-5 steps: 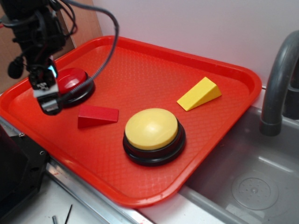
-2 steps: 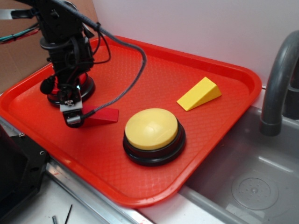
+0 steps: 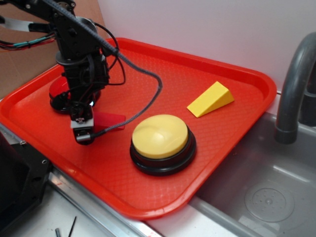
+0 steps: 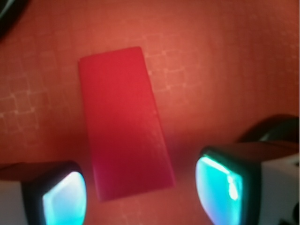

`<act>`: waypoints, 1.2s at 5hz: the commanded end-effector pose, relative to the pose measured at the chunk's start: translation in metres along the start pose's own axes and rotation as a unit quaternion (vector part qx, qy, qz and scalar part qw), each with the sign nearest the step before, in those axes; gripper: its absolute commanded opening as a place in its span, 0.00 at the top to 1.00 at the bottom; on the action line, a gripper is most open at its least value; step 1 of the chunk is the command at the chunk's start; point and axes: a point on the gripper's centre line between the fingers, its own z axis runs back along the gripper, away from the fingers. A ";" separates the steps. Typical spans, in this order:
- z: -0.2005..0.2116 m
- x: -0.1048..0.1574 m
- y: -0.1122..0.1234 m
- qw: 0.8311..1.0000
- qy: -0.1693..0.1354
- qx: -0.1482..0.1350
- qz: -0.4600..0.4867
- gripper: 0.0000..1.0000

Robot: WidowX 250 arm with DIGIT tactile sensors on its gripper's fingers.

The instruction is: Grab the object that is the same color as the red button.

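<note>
The small red wedge block (image 3: 109, 120) lies on the red tray (image 3: 163, 79), partly hidden behind my gripper (image 3: 84, 129). In the wrist view the wedge (image 4: 123, 122) stretches away from me, its near end sitting between my two fingers. My gripper (image 4: 143, 194) is open, with a gap on each side of the wedge. The glowing pads (image 4: 216, 187) do not touch it. The red button (image 3: 59, 91) sits at the tray's left, mostly covered by my arm.
A large yellow domed button (image 3: 160, 138) on a black base stands right of the wedge. A yellow wedge (image 3: 211, 98) lies at the tray's back right. A grey sink (image 3: 266, 192) and faucet (image 3: 294, 84) are to the right. A cable (image 3: 143, 103) trails over the tray.
My arm has swung right from the red button and come down over the red wedge. The gripper now straddles the wedge's end. Nothing else moved.
</note>
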 end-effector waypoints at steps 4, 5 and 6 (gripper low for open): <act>0.014 0.001 0.012 1.000 0.001 0.002 0.025 1.00; 0.055 -0.001 0.021 0.994 -0.004 0.014 0.110 1.00; 0.099 -0.007 0.033 0.979 -0.018 0.022 0.201 1.00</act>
